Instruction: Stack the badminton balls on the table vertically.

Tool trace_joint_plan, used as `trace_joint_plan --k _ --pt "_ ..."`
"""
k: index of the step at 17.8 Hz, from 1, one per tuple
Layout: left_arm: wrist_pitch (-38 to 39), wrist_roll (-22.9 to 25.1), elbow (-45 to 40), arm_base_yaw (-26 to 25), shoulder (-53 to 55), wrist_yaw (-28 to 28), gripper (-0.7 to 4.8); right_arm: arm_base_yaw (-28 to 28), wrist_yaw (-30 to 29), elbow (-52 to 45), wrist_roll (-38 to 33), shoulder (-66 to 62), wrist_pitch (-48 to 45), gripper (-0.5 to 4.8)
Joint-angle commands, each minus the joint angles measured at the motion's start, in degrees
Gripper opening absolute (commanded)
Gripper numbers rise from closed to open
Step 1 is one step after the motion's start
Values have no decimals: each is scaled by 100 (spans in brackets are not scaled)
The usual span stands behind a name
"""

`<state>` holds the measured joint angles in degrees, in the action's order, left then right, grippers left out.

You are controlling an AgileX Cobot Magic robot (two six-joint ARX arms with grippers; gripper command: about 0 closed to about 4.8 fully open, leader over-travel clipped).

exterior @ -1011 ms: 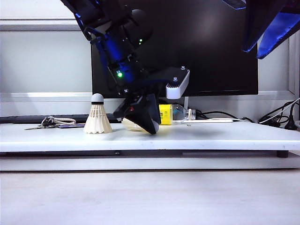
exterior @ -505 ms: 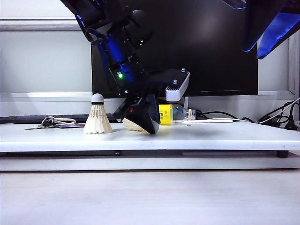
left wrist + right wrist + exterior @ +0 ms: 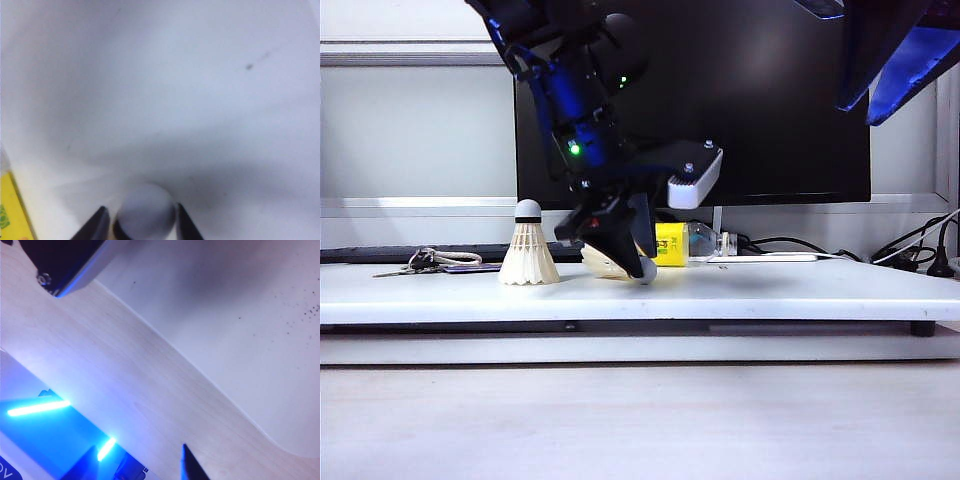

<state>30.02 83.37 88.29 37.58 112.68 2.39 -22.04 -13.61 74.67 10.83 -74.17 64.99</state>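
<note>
On the table [image 3: 800,290], one shuttlecock [image 3: 528,247] stands upright, cork up, nothing stacked on it yet. The left gripper [image 3: 632,262] reaches steeply down just beside it, closed on the second shuttlecock [image 3: 146,212], cork between its jaws, apparently barely off the surface. The right gripper [image 3: 187,465] hovers high at the right; its jaw state cannot be told.

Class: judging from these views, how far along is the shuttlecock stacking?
Done: one shuttlecock stands upright on the table. In hand: the left gripper grips the second shuttlecock, low over the table. Left: placing it on the first. The right gripper hovers high at the right.
</note>
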Motion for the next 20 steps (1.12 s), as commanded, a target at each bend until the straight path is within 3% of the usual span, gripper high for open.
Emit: trace_joint_plan --k 1,5,9,20 --pt "177 391 74 7 -35 20 185 0 -26 22 17 37 -57 210" --pt "208 828 74 -15 -33 22 187 0 -26 22 17 35 -55 210" --pt "168 966 72 -103 -22 22 187 0 -26 22 17 35 -55 210" --pt "81 964 61 -168 42 280 183 0 -26 22 17 35 -52 210"
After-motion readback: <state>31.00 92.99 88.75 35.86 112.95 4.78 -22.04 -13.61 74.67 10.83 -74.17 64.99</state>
